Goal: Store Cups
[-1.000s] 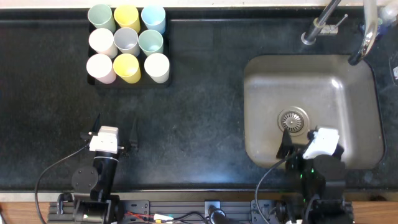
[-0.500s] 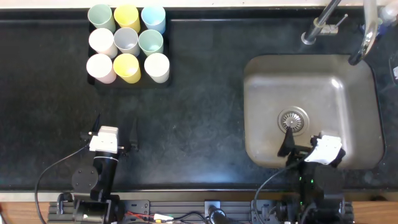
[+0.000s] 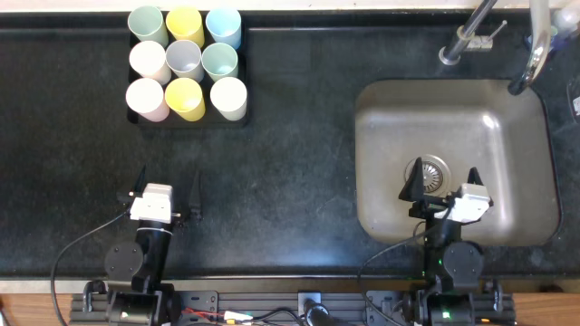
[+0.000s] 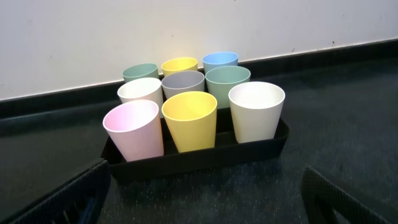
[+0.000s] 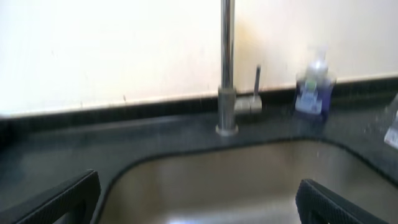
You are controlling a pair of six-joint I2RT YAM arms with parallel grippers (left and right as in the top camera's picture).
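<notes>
Cups [image 3: 185, 62] are sitting upright, nine packed in the tray [image 3: 243, 119] so none tips. I am holding the left gripper [image 3: 169, 190] spread wide and empty, facing them; the right gripper [image 3: 442, 179] is hanging open over the sink [image 3: 507, 136], likely parked, storing done.

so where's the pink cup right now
Top view: the pink cup stands in the near-left corner of the black tray, beside a yellow cup, at the counter's far left.

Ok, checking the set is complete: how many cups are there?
9, all in the black tray. Far row: sage-green cup, far yellow cup, blue cup. Middle: middle white cup, grey cup, mint-green cup. Near: pink cup, near yellow cup, near white cup. None looks hidden.
</notes>
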